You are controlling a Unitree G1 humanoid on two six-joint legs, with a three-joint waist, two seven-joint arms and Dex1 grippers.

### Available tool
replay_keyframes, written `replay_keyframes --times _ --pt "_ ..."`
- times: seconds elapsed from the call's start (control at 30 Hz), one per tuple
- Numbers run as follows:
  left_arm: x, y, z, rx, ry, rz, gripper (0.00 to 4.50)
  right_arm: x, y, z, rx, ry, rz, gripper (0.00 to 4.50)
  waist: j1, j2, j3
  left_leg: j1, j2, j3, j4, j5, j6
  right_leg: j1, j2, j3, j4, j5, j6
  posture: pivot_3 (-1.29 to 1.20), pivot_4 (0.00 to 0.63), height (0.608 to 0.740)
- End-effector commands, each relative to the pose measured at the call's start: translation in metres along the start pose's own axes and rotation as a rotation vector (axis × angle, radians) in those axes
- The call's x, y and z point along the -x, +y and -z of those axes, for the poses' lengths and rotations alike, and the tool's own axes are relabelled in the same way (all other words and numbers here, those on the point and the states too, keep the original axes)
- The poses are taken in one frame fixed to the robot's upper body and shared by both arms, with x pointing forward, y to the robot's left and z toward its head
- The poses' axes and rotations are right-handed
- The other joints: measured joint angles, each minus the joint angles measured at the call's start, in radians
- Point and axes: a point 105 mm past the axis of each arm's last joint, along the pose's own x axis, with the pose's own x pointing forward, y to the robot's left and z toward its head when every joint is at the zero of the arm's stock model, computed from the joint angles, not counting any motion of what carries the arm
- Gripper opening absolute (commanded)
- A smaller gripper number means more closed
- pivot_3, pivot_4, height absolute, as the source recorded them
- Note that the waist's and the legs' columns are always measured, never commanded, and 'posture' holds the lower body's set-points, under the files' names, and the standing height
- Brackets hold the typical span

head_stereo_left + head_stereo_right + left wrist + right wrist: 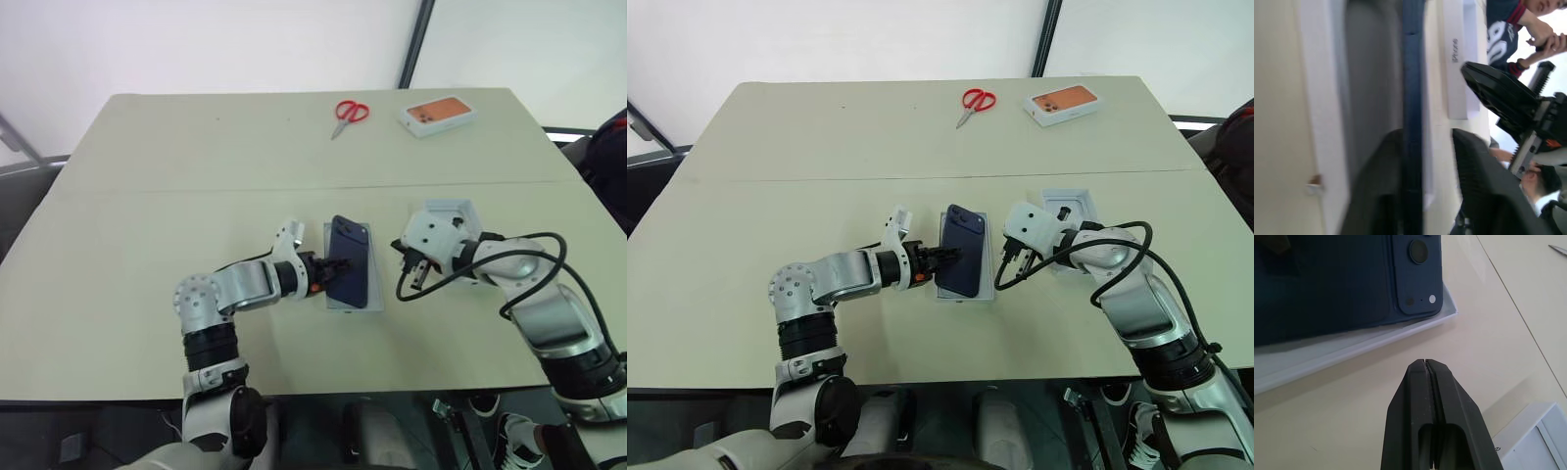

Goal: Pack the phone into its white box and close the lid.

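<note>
At the centre of the frame, nearest the robot, the phone (351,262) lies over the white box (355,297), tilted, with one long edge raised above the tray (not yet seated flat, it seems). The left gripper (333,267) straddles that raised edge with its jaws parted, one finger on each side; whether they still press it cannot be told. Just right of centre, the right gripper (1426,363) hangs beside the tray, jaws clenched on nothing. Behind it rests the lid (1070,210), apart from the tray, so closing remains. Farther back on the desk (196,147) lie red scissors (348,115) and an orange-pictured box (437,115).
</note>
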Motion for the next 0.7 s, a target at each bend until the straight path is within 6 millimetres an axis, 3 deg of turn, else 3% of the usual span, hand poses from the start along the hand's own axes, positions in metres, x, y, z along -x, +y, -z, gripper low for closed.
replay_keyframes --times 0.03,0.1,0.4,0.53,0.7 --pt "-0.004 -0.022 0.004 -0.021 0.015 0.094 3.37 0.003 -0.005 -0.007 0.027 -0.023 0.022 0.00 0.000 0.000 0.000 0.000 0.000 0.000 0.000 0.000 0.000 0.000 0.000 0.000 0.000 0.000 0.000 0.00 0.150 0.740" --pt "0.002 -0.021 0.003 -0.048 0.017 0.097 4.42 0.003 -0.006 -0.008 0.027 -0.023 0.023 0.00 0.000 0.000 0.000 0.000 0.000 0.000 0.000 0.000 0.000 0.000 0.000 0.000 0.000 0.000 0.000 0.00 0.150 0.740" --pt "0.043 -0.010 0.002 -0.222 0.043 0.038 4.47 0.001 -0.008 -0.008 0.028 -0.028 0.026 0.00 -0.004 0.001 0.000 0.000 0.001 0.000 0.000 0.000 0.000 0.000 0.000 0.001 0.000 0.000 0.000 0.00 0.150 0.740" --pt "0.059 -0.009 -0.005 -0.252 0.022 0.035 4.47 0.000 -0.008 -0.007 0.028 -0.026 0.025 0.00 -0.002 0.001 -0.001 0.000 0.002 0.000 0.000 0.000 0.000 0.000 0.000 0.001 0.000 0.000 0.000 0.00 0.150 0.740" --pt "0.082 -0.005 -0.029 -0.377 -0.061 -0.036 4.47 -0.001 -0.009 -0.005 0.032 -0.021 0.024 0.00 -0.004 0.001 -0.001 0.000 0.001 0.000 0.000 0.000 0.000 0.000 0.000 0.001 0.000 0.000 0.000 0.00 0.150 0.740"
